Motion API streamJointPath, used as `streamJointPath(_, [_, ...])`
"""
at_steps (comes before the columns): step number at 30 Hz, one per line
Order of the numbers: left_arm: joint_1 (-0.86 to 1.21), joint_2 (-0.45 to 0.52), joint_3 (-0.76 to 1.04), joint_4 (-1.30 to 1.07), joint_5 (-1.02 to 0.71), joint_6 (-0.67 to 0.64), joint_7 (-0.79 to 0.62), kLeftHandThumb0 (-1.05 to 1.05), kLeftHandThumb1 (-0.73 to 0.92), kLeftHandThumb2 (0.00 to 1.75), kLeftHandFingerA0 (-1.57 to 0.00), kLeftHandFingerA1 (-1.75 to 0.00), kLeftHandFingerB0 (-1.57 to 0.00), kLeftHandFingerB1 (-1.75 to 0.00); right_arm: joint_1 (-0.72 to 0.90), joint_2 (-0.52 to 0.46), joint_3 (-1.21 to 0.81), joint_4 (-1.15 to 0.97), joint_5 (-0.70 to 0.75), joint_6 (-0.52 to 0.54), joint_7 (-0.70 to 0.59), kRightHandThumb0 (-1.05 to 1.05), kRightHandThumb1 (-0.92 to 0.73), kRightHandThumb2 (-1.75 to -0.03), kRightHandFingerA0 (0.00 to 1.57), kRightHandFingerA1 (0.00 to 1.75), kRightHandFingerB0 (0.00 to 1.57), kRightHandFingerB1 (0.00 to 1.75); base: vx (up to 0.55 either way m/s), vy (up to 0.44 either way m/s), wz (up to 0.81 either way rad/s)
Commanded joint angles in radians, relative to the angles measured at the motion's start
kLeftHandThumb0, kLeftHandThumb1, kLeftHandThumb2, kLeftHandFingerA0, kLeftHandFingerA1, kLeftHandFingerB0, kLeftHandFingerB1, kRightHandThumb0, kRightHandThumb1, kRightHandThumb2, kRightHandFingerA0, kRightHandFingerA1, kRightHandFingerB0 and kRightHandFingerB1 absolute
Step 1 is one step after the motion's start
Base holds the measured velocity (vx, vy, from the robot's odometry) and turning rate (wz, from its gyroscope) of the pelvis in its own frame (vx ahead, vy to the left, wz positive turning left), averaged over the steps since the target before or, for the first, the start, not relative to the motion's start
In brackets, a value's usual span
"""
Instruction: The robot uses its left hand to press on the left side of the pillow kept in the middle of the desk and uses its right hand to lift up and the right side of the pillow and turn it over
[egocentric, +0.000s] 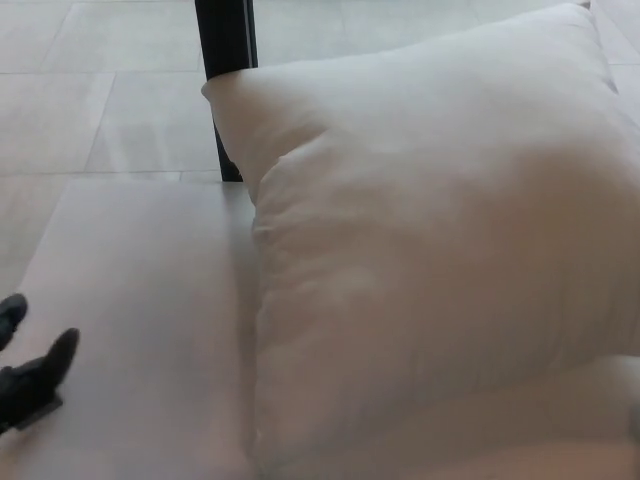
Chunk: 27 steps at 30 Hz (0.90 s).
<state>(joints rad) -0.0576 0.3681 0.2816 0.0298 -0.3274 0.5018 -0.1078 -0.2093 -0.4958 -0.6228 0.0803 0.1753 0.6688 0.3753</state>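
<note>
The white pillow (440, 250) lies spread out and nearly flat on the pale desk (140, 290), filling the right and middle of the head view. Nothing holds it. My left hand (30, 375) shows only as black fingertips at the picture's left edge, apart from the pillow, with its fingers spread and nothing between them. No part of my right hand or arm shows.
A black post (225, 45) stands behind the desk's far edge, just left of the pillow's upper corner. Beyond the desk lies a pale tiled floor (90, 90). The bare desk surface is on the pillow's left.
</note>
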Motion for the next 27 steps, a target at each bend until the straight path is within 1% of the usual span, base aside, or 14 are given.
streamJointPath(1, [0.015, 0.11, 0.142, 0.078, -0.072, 0.01, -0.125, -0.92, 0.51, 0.93, -0.28, -0.61, -0.02, -0.33, 0.028, -0.115, -0.17, 0.098, 0.119, 0.03, 0.047, -0.83, -0.7, -0.62, 0.24, 0.5, 0.31, 0.38, 0.0, 0.0, 0.0])
streamJointPath(5, [0.051, 0.187, 0.295, 0.162, -0.103, -0.028, -0.168, -1.0, 0.58, 0.57, -0.52, -0.7, -0.12, -0.93, 0.08, -0.229, -0.307, 0.235, 0.129, -0.045, 0.065, -1.05, -0.74, -0.63, 0.17, 0.73, 0.15, 0.62, 0.0, 0.0, 0.0])
streamJointPath(6, [0.044, 0.19, 0.295, 0.165, -0.101, -0.026, -0.172, -1.0, 0.58, 0.57, -0.52, -0.7, -0.12, -0.93, 0.081, -0.233, -0.309, 0.243, 0.134, -0.049, 0.066, -1.05, -0.65, -1.16, 0.02, 0.6, 0.02, 0.51, 0.0, 0.0, 0.0])
streamJointPath(7, [0.043, 0.188, 0.348, 0.18, -0.117, -0.009, -0.138, -1.0, 0.58, 0.57, -0.66, -0.67, -0.25, -0.98, 0.099, -0.259, -0.342, 0.299, 0.135, -0.085, 0.075, -1.05, -0.73, -0.63, 0.15, 0.76, 0.18, 0.63, 0.0, 0.0, 0.0])
streamJointPath(8, [0.046, 0.212, 0.431, 0.196, -0.137, 0.057, -0.087, -1.05, 0.38, 0.87, -0.78, -0.72, -0.36, -1.04, 0.143, -0.309, -0.408, 0.403, 0.132, -0.104, 0.061, -0.97, -0.55, -1.03, 0.13, 0.71, 0.17, 0.66, 0.0, 0.0, 0.0])
streamJointPath(14, [0.169, 0.239, 0.578, 0.384, -0.107, -0.075, -0.102, -1.05, 0.31, 0.81, -0.68, -1.22, -0.51, -1.75, 0.299, -0.308, -0.52, 0.632, 0.121, -0.205, -0.036, -0.97, -0.83, -0.64, 0.0, 0.91, 0.0, 0.48, 0.0, 0.0, 0.0])
streamJointPath(15, [0.164, 0.238, 0.585, 0.446, -0.104, -0.104, -0.097, -1.05, 0.29, 0.77, -0.75, -1.2, -0.45, -1.62, 0.307, -0.305, -0.523, 0.694, 0.134, -0.241, -0.025, -1.05, -0.69, -1.1, 0.01, 0.68, 0.0, 0.38, 0.0, 0.0, 0.0])
streamJointPath(16, [0.178, 0.226, 0.594, 0.476, -0.102, -0.13, -0.095, -1.05, 0.28, 0.77, -0.75, -1.24, -0.45, -1.69, 0.307, -0.285, -0.552, 0.738, 0.155, -0.254, -0.065, -0.97, -0.8, -0.62, 0.19, 0.97, 0.0, 0.49, 0.0, 0.0, 0.0])
streamJointPath(17, [0.185, 0.216, 0.61, 0.511, -0.112, -0.133, -0.091, -1.05, 0.25, 0.72, -0.83, -1.16, -0.4, -1.75, 0.311, -0.256, -0.564, 0.739, 0.153, -0.256, -0.128, -1.05, -0.6, -1.04, 0.86, 1.36, 0.0, 0.55, 0.0, 0.0, 0.0])
streamJointPath(21, [0.244, 0.156, 0.596, 0.564, -0.09, -0.206, -0.107, -1.05, 0.34, 0.67, -0.92, -1.12, -0.44, -1.75, 0.328, -0.165, -0.613, 0.744, 0.179, -0.289, -0.228, -1.01, -0.77, -0.64, 0.92, 1.57, 0.0, 0.68, 0.0, 0.0, 0.0])
streamJointPath(23, [0.284, 0.105, 0.579, 0.6, -0.073, -0.224, -0.084, -1.05, 0.33, 0.68, -1.06, -1.07, -0.43, -1.75, 0.333, -0.098, -0.643, 0.787, 0.209, -0.368, -0.236, -1.01, -0.82, -0.64, 0.25, 1.34, 0.0, 0.62, 0.0, 0.0, 0.0])
streamJointPath(25, [0.357, 0.026, 0.559, 0.691, -0.055, -0.274, -0.072, -1.05, 0.14, 0.81, -0.46, -1.75, -0.27, -1.75, 0.346, -0.028, -0.653, 0.83, 0.203, -0.414, -0.313, -0.92, -0.64, -1.14, 0.59, 1.18, 0.0, 0.49, 0.0, 0.0, 0.0])
streamJointPath(26, [0.399, 0.04, 0.47, 0.713, 0.037, -0.251, -0.022, -0.3, -0.29, 0.7, -1.41, -1.31, -0.78, -1.05, 0.369, -0.015, -0.63, 0.856, 0.182, -0.441, -0.305, -0.88, -0.61, -1.1, 0.56, 1.09, 0.0, 0.52, 0.0, 0.0, 0.0])
streamJointPath(27, [0.395, 0.04, 0.465, 0.714, 0.037, -0.253, -0.022, -0.3, -0.29, 0.7, -1.41, -1.31, -0.78, -1.05, 0.372, -0.017, -0.634, 0.858, 0.186, -0.443, -0.304, -0.88, -0.61, -1.1, 0.56, 1.09, 0.0, 0.52, 0.0, 0.0, 0.0])
